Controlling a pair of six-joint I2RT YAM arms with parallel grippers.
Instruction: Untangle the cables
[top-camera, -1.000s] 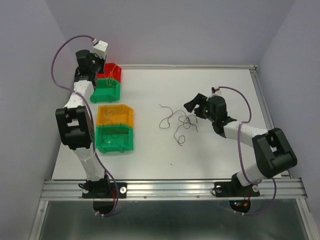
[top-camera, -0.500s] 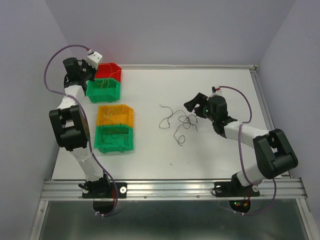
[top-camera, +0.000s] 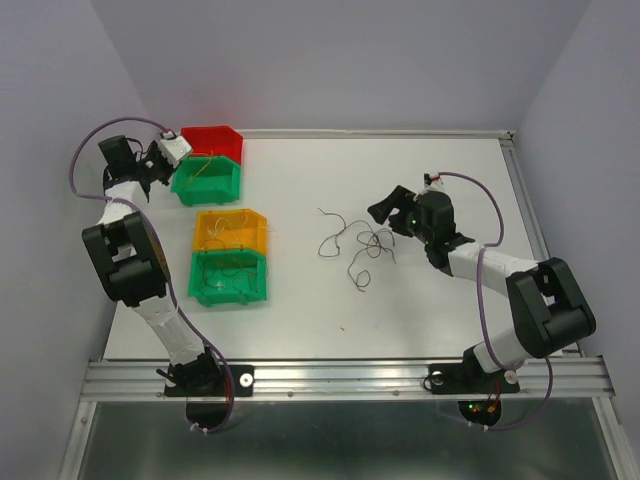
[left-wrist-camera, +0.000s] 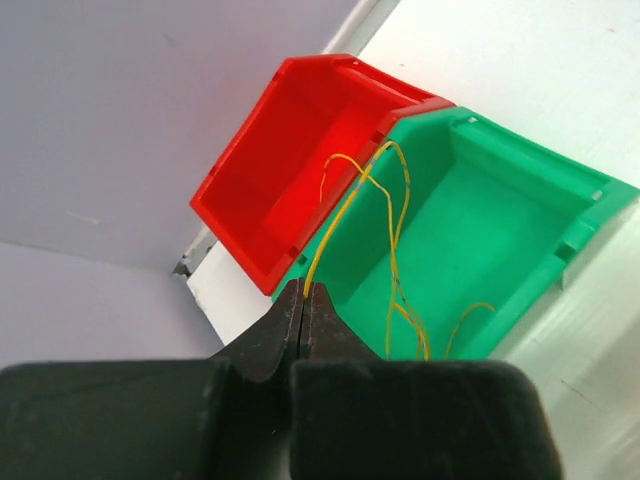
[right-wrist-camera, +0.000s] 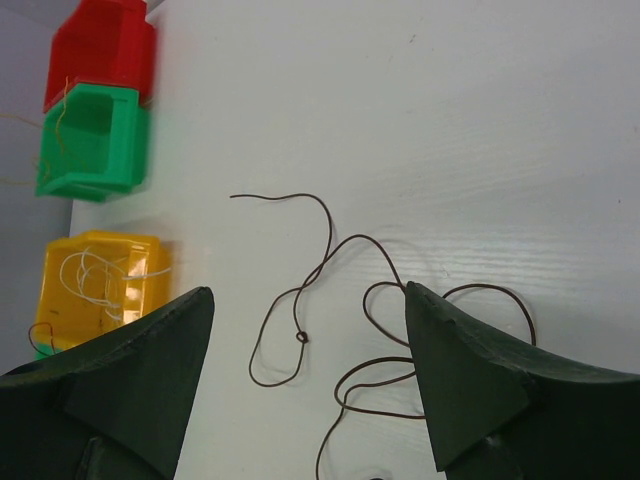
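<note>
One yellow wire (left-wrist-camera: 350, 215) is pinched in the closed left claw (left-wrist-camera: 303, 300), looping into the far-left green bin (left-wrist-camera: 500, 190). Dark strands (top-camera: 365, 245) lie on the table (top-camera: 300, 320) under the wide right claw (right-wrist-camera: 305, 300). Seemingly sorting; next, release over a bin.

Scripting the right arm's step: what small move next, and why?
Probably lower the right gripper and close on one strand of the thin dark-brown wire tangle: its fingers are open and empty, with the loose strands lying on the white table between them. The left gripper is shut on a thin yellow wire.
</note>
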